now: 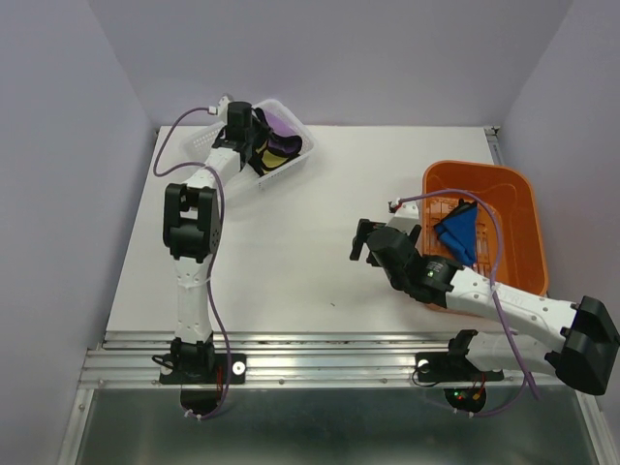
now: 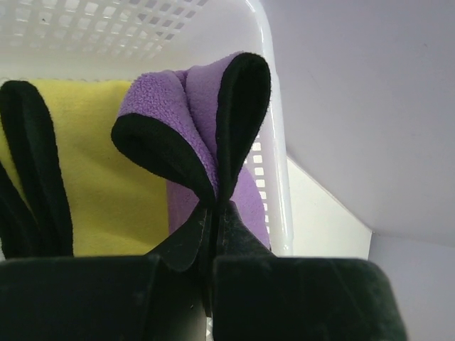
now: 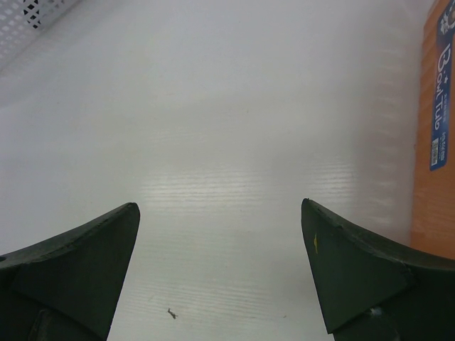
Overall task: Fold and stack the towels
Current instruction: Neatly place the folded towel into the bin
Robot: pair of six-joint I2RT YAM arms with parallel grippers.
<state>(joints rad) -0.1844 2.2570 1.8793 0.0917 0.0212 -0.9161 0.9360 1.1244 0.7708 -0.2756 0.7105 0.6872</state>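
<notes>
My left gripper [image 1: 254,128] reaches into the white mesh basket [image 1: 291,121] at the back left. It is shut on the purple towel [image 2: 192,121], pinching a black-edged fold of it [image 2: 213,202]. The yellow towel [image 2: 106,192] with black edging lies under it in the basket and also shows from above [image 1: 274,158]. The bright blue towel [image 1: 457,232] lies in the orange basket [image 1: 513,194] at the right. My right gripper [image 1: 360,242] is open and empty, low over the bare table [image 3: 227,142] just left of the orange basket.
The white table [image 1: 291,262] runs to purple walls at the back and sides. The orange basket's side [image 3: 435,142] is close to my right gripper. A metal rail [image 1: 320,358] runs along the near edge by the arm bases.
</notes>
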